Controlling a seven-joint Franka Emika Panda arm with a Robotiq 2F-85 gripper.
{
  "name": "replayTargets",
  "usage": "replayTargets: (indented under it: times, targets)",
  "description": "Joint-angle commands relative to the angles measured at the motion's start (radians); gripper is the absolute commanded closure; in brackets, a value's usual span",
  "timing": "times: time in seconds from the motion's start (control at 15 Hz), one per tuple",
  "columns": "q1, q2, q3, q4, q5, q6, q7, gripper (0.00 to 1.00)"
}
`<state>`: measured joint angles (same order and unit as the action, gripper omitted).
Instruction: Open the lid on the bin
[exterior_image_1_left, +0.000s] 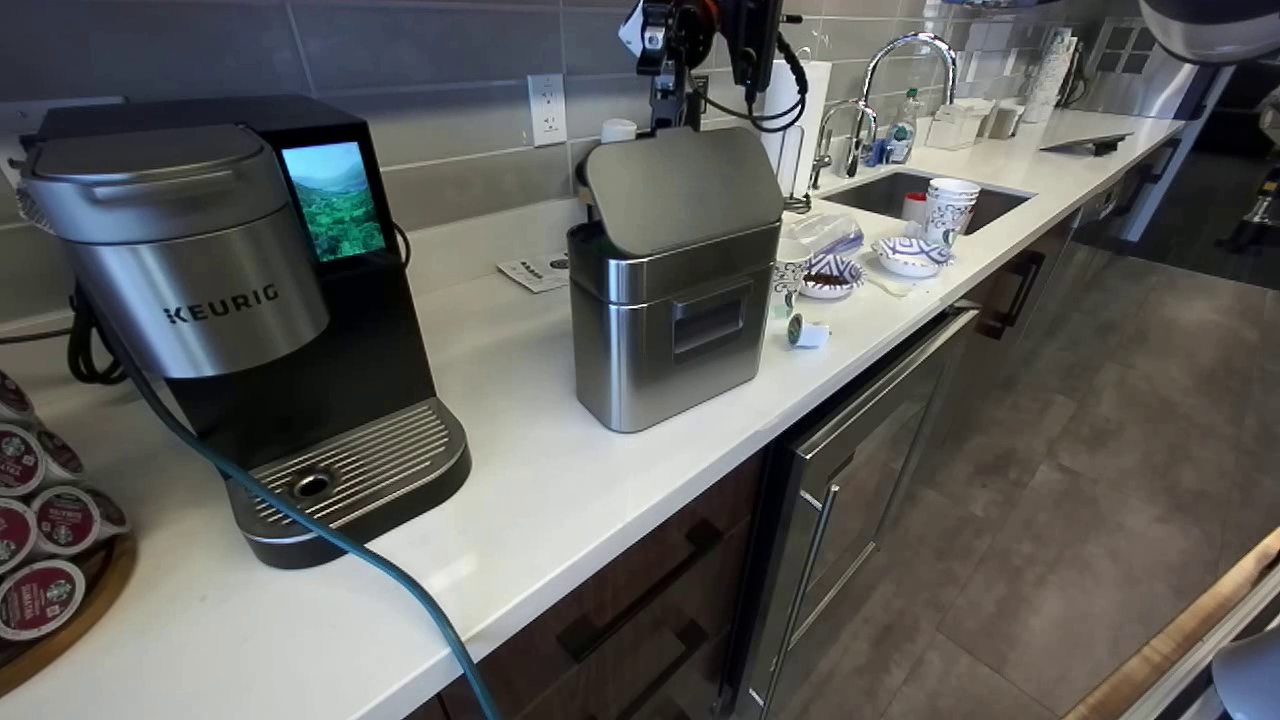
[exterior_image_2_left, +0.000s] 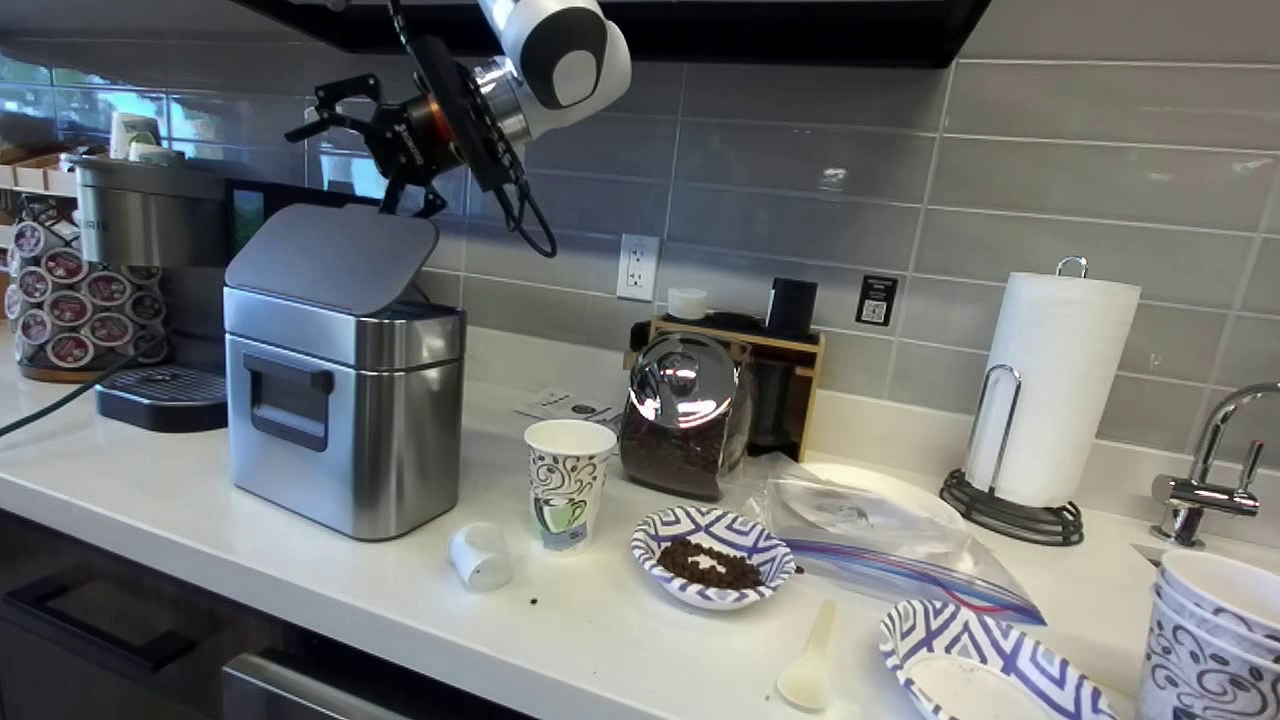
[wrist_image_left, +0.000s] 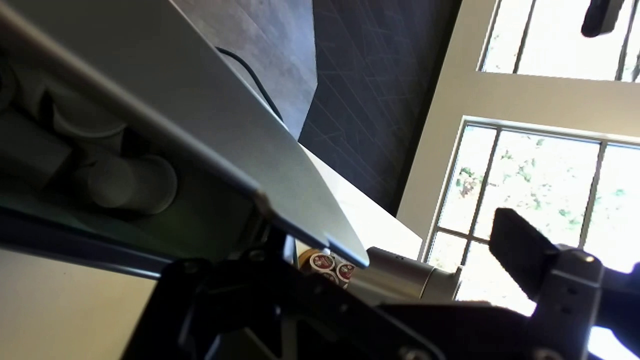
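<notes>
The steel bin (exterior_image_1_left: 640, 380) stands on the counter and also shows in an exterior view (exterior_image_2_left: 405, 430). Its dark grey lid (exterior_image_1_left: 690, 190) is tilted, raised on the wall side and low on the handle side, as both exterior views show (exterior_image_2_left: 330, 255). In the wrist view the lid (wrist_image_left: 240, 125) slants over the opening, with white cups or pods inside the bin. My gripper (exterior_image_2_left: 343, 168) is open at the raised edge. One finger is at or under that edge, partly hidden by the lid; the other stands above. I cannot tell whether it touches. The gripper also shows in the wrist view (wrist_image_left: 395, 245).
The Keurig coffee maker (exterior_image_1_left: 200, 280) and a pod rack (exterior_image_2_left: 85, 310) stand beyond the bin. A paper cup (exterior_image_2_left: 567, 480), a white pod (exterior_image_2_left: 480, 556) and a bowl of grounds (exterior_image_2_left: 712, 560) are on its other side. A black cabinet (exterior_image_2_left: 790, 35) hangs above.
</notes>
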<state>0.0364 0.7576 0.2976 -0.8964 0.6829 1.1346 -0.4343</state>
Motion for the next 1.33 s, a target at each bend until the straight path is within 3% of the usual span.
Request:
replayTargets:
  times: [0.0,0.53,1.27]
  targets:
    - [-0.006,-0.022,0.005,-0.013,0.015,-0.023,0.045,0.0]
    - [-0.016,-0.056,0.004,-0.06,0.022,-0.017,0.088,0.0]
    - [-0.015,-0.202,-0.017,-0.243,0.014,0.124,0.087,0.0]
